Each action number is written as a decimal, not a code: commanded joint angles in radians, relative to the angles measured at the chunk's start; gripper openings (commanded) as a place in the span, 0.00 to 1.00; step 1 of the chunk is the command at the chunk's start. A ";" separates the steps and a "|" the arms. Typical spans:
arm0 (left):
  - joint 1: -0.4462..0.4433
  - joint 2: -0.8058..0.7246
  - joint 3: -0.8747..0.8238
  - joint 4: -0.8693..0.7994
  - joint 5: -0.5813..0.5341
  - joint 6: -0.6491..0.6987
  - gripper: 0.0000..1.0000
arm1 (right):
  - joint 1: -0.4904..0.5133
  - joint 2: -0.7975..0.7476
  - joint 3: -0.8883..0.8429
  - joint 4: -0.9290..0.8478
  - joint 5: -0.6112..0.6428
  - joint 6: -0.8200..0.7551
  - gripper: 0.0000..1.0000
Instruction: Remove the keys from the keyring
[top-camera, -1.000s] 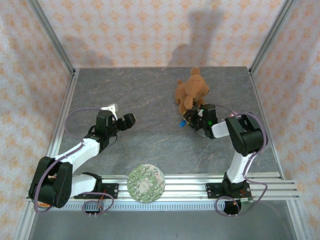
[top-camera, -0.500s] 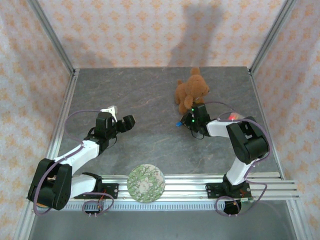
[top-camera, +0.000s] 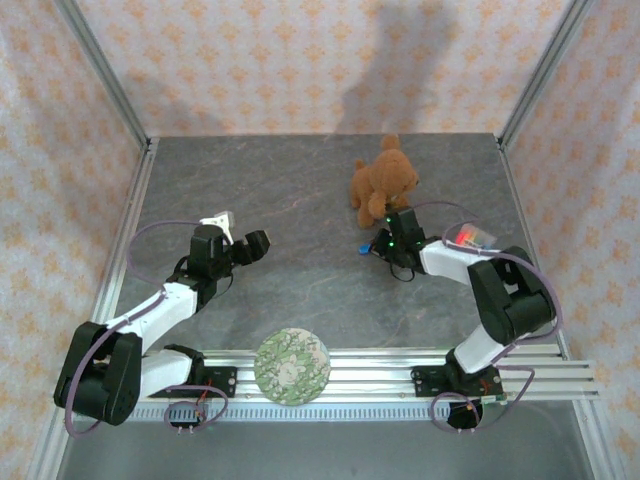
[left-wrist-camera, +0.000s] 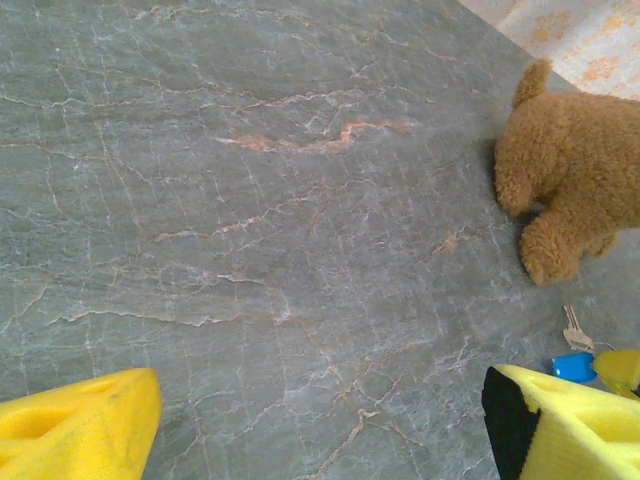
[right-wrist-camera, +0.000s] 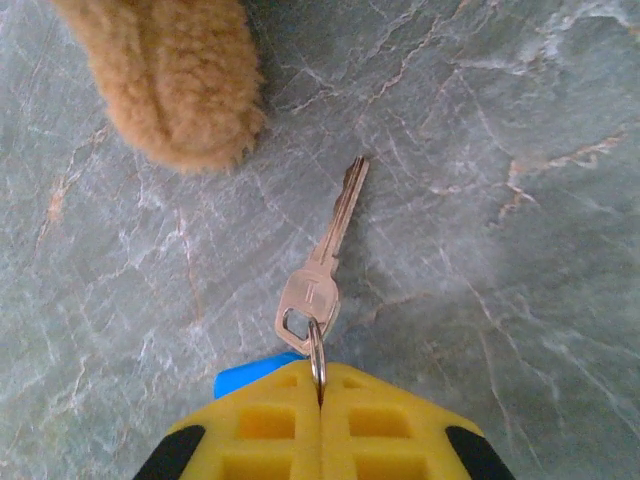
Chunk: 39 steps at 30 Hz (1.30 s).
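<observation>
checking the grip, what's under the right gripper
A blue piece pokes out beneath the right gripper, mostly covered. The keyring is pinched in it, silver key outside.

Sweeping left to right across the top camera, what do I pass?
Left arm's fingers → round patterned disc → blue key tag. The teddy bear overlaps the tag's left-to-right span, so it is left out.

Silver key (right-wrist-camera: 322, 265) lying flat, blade pointing away from me, head threaded on keyring (right-wrist-camera: 317, 362). Ring upright, pinched in my right gripper (right-wrist-camera: 320, 398). Blue tag (right-wrist-camera: 248, 378) beside ring.
</observation>
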 joint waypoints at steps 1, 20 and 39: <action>-0.009 -0.032 -0.002 0.013 0.012 -0.038 0.85 | 0.002 -0.065 0.022 -0.122 0.030 -0.070 0.00; -0.044 -0.097 0.183 -0.037 0.239 -0.069 0.72 | 0.002 -0.342 0.334 -0.438 -0.418 -0.432 0.00; -0.259 -0.002 0.387 0.035 0.317 -0.126 0.61 | 0.064 -0.284 0.443 -0.302 -0.408 -0.216 0.00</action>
